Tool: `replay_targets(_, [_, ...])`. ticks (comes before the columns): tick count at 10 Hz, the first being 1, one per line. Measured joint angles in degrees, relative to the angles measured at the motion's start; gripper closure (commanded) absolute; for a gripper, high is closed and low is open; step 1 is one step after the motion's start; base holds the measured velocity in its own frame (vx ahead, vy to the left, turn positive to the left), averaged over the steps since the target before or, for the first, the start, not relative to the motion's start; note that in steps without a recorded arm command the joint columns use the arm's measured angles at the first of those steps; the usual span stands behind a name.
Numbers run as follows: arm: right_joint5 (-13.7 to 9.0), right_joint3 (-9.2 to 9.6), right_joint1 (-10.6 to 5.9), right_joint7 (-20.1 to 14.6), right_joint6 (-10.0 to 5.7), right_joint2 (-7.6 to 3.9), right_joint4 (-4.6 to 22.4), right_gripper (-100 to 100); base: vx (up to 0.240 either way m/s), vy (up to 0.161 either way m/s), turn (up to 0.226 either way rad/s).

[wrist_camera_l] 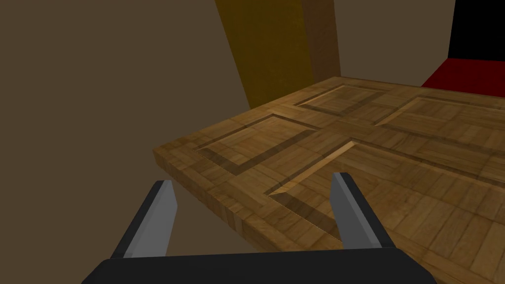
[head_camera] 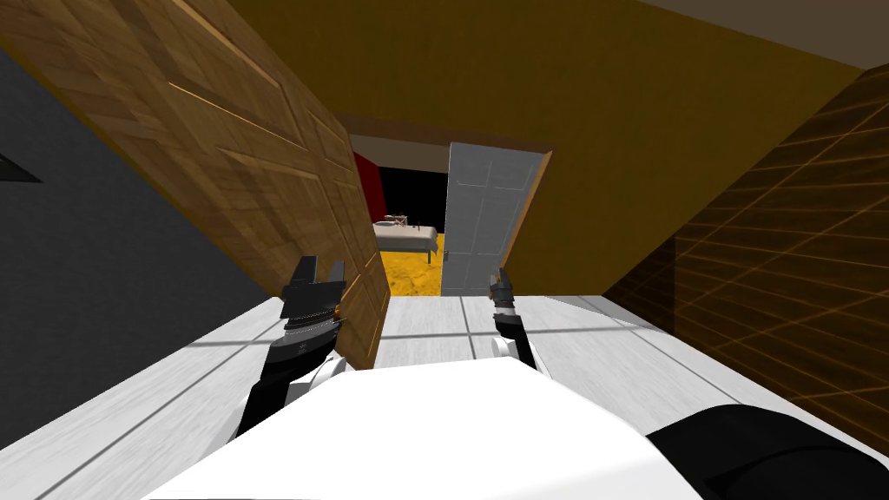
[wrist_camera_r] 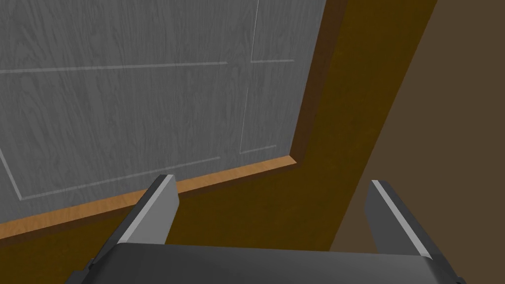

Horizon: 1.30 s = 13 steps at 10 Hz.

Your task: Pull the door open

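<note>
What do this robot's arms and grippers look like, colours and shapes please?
The left gripper and right gripper each have two thin, light grey, blade-like fingers with slanted tips on a dark boxy body. The left forearm is black with a ribbed dark grey wrist and white casing beside it; the right forearm is dark with white at its base.

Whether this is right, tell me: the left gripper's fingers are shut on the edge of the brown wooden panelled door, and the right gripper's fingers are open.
The left gripper has its fingers open, not shut; the edge of the brown wooden panelled door shows between them in the left wrist view. The right gripper is open, as stated.
</note>
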Motion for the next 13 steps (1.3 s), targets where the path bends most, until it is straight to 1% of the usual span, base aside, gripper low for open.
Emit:
replay_targets(2, [-0.5,-0.03,-0.59,-0.1,-0.3,-0.57,2.1,-100,0.117,0.008,0.031])
replay_targets(3, [-0.6,0.24,-0.69,0.0,-0.36,-0.51,2.9,-100,0.089,0.002,0.032])
replay_targets(5, [-1.1,0.08,-1.6,-0.1,-1.07,-1.04,5.7,-100,0.086,0.021,0.027])
replay_targets(6, [-1.2,0.16,-2.03,0.0,-0.93,-1.05,6.5,-100,0.098,0.022,0.037])
replay_targets(7, [-1.4,0.29,-2.24,0.1,-1.12,-1.11,7.6,-100,0.095,0.009,0.03])
replay_targets(9, [-1.9,0.22,-2.94,-0.1,-1.96,-1.56,10.4,-100,0.105,0.011,0.035])
replay_targets(11, [-2.4,0.24,-3.25,-0.2,-2.58,-2.0,12.6,-100,0.106,0.009,0.031])
replay_targets(13, [-2.8,0.25,-4.23,-0.2,-2.79,-2.18,15.0,-100,0.107,0.032,0.03])
